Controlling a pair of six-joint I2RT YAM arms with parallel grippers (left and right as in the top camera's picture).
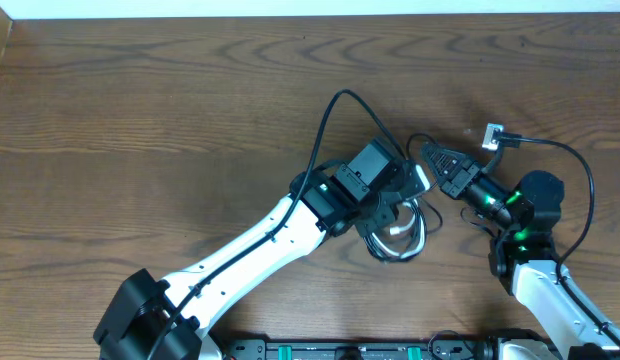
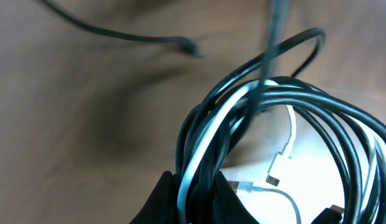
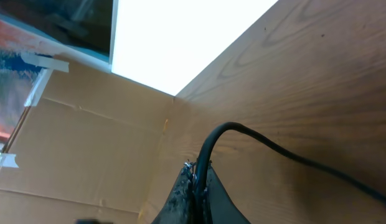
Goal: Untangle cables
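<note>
The cables are a bundle [image 2: 286, 99] of several black loops and a white one. My left gripper [image 2: 196, 193] is shut on it, with a white strand and black strands pinched between the fingers. Two white cable plugs [image 2: 274, 179] hang inside the loops. From overhead, the bundle [image 1: 400, 242] sits under my left gripper [image 1: 392, 208] at table centre. Just to its right, my right gripper [image 1: 427, 156] points up-left. In the right wrist view, my right gripper [image 3: 198, 180] is shut on one black cable [image 3: 243, 132], which arcs away to the right.
A black wire runs from the right arm's wrist camera and curves round that arm. A loose black cord end [image 2: 190, 46] hangs above the wooden table [image 1: 140, 120]. A cardboard wall [image 3: 87, 143] stands beyond the table edge.
</note>
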